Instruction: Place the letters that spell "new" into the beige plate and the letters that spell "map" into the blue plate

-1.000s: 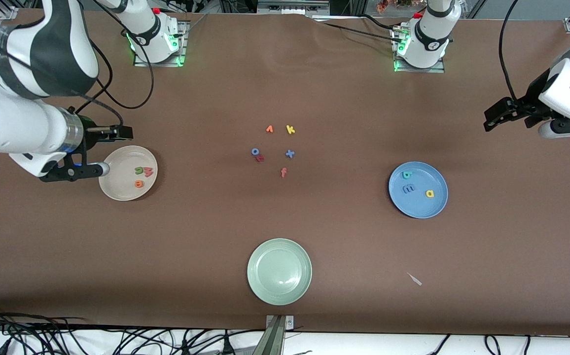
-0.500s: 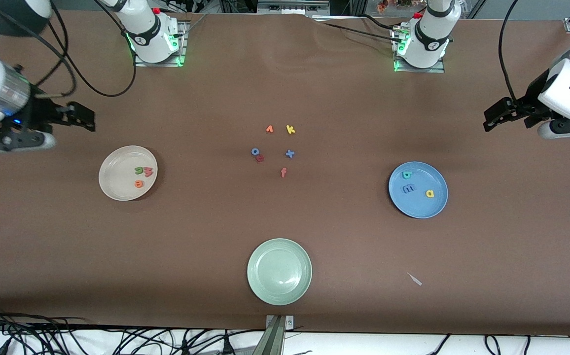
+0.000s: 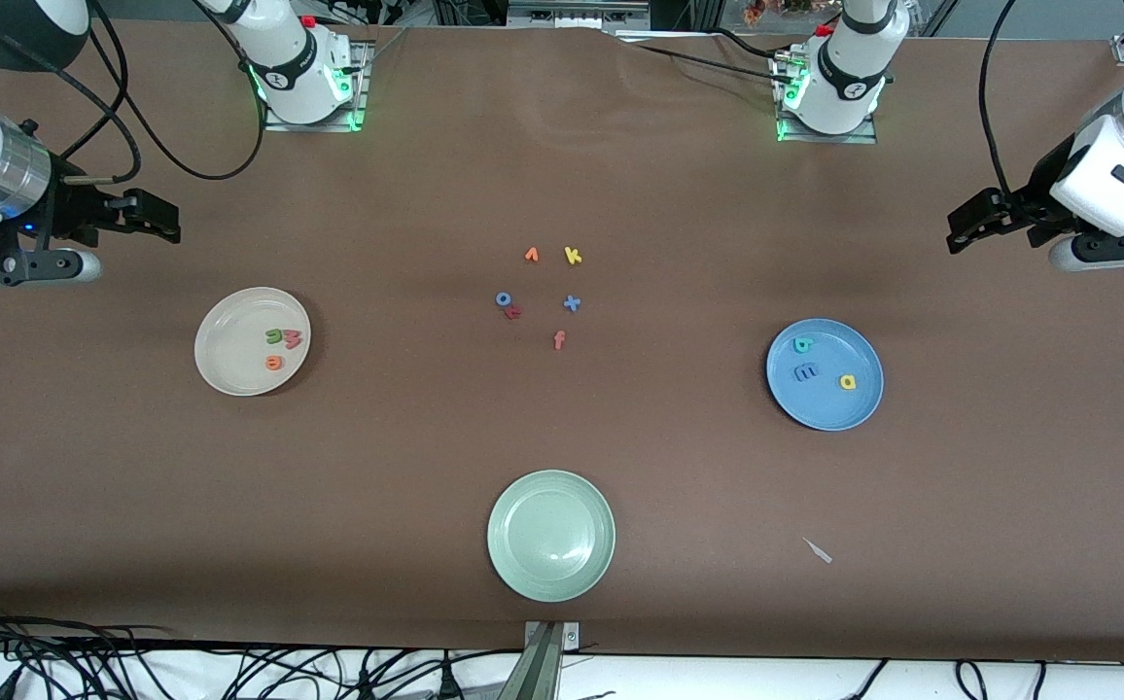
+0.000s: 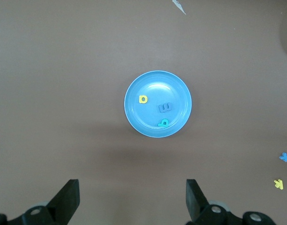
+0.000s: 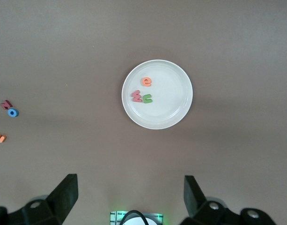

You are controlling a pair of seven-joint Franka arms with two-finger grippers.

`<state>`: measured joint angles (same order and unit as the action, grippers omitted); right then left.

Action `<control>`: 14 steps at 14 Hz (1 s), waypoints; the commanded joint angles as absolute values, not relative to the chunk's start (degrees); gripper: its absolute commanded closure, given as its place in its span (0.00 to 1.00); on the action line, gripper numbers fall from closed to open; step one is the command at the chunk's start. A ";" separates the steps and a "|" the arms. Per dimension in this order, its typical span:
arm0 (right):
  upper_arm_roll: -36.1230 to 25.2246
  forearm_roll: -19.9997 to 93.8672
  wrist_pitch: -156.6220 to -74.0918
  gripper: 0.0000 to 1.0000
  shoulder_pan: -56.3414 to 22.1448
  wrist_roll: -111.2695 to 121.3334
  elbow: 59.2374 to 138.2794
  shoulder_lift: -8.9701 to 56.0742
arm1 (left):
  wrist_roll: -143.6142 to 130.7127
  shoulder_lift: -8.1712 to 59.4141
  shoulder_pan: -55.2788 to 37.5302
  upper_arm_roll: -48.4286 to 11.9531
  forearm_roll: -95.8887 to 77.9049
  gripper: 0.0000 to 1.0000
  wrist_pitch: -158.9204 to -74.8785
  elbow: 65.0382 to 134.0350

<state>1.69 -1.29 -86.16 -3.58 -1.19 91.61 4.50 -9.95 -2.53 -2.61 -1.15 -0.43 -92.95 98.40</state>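
Both sets are in their plates. Beige plate (image 3: pixel 252 340) at the right arm's end of the table holds green n (image 3: pixel 274 336), pink w (image 3: pixel 293 339) and orange e (image 3: pixel 274 363). n and w touch side by side, their row running along the table's length; e sits apart, nearer the front camera. In the right wrist view: e (image 5: pixel 146 82), w (image 5: pixel 136 97), n (image 5: pixel 147 99).

Blue plate (image 3: pixel 825 373) at the left arm's end holds teal p (image 3: pixel 802 344), lavender m (image 3: pixel 805 370) and yellow a (image 3: pixel 848 382), all apart from each other. m lies upright as seen from the front camera. p is farthest from the front camera.

Leftovers mid-table: orange v (image 3: pixel 531 255), yellow k (image 3: pixel 573 256), blue o (image 3: pixel 503 298) touching a red letter (image 3: pixel 513 312), blue x (image 3: pixel 572 303), orange f (image 3: pixel 559 339). Green plate (image 3: pixel 550 535) is nearest the front camera.

Right gripper (image 3: pixel 146 216) is up over bare table near the beige plate, jaws open, nothing held. Left gripper (image 3: pixel 972 222) is up over bare table near the blue plate, jaws open, nothing held.
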 commanded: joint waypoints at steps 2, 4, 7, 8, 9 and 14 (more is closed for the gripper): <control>2.72 -1.67 -88.68 0.00 -2.37 -2.02 92.37 4.04 | -8.70 -2.81 -2.72 -0.88 -1.14 0.00 -92.20 98.35; 2.72 -1.67 -88.68 0.00 -2.37 -2.02 92.37 4.04 | -8.70 -2.81 -2.72 -0.88 -1.14 0.00 -92.20 98.35; 1.23 -1.41 -89.30 0.00 -2.11 -1.76 92.37 4.31 | -8.70 -2.72 -2.90 -0.97 -1.14 0.00 -92.20 98.35; 1.14 -1.41 -89.38 0.00 -2.02 -1.76 92.37 4.31 | -8.70 -2.72 -2.90 -0.97 -1.14 0.00 -92.20 98.35; 1.14 -1.41 -89.47 0.00 -1.93 -1.76 92.37 4.39 | -8.70 -2.72 -2.90 -0.97 -1.14 0.00 -92.20 98.35; 1.14 -1.05 -89.38 0.00 -1.93 -1.76 92.37 4.39 | -8.70 -2.72 -2.90 -0.97 -1.05 0.00 -92.20 98.35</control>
